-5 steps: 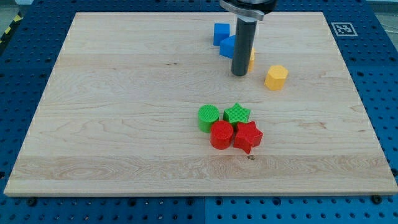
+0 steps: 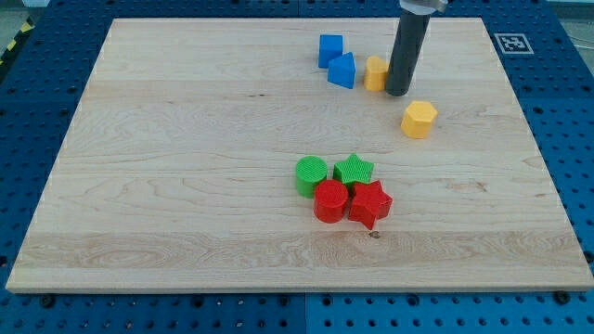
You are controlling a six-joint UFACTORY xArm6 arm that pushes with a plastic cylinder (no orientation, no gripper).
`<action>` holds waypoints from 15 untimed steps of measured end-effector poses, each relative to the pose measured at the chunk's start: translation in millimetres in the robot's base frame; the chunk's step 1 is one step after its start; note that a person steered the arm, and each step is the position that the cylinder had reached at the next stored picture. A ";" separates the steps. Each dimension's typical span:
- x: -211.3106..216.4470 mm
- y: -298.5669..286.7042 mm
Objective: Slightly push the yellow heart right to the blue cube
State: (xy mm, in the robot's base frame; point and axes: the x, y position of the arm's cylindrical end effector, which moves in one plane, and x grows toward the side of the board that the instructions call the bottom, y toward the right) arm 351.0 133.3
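One short nudge is judged enough: my tip [image 2: 397, 92], a bare rod with nothing to open or close, touches the yellow heart [image 2: 374, 73] on its view-right side, the blue cube [image 2: 330, 49] lying up-left of the heart.

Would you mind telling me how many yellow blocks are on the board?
2: a yellow block just left of my tip, partly hidden, and a yellow block below-right.
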 end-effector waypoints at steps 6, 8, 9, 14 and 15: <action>8.2 -3.7; 4.9 -24.3; -17.2 -27.0; -25.1 -51.7; -24.8 -44.2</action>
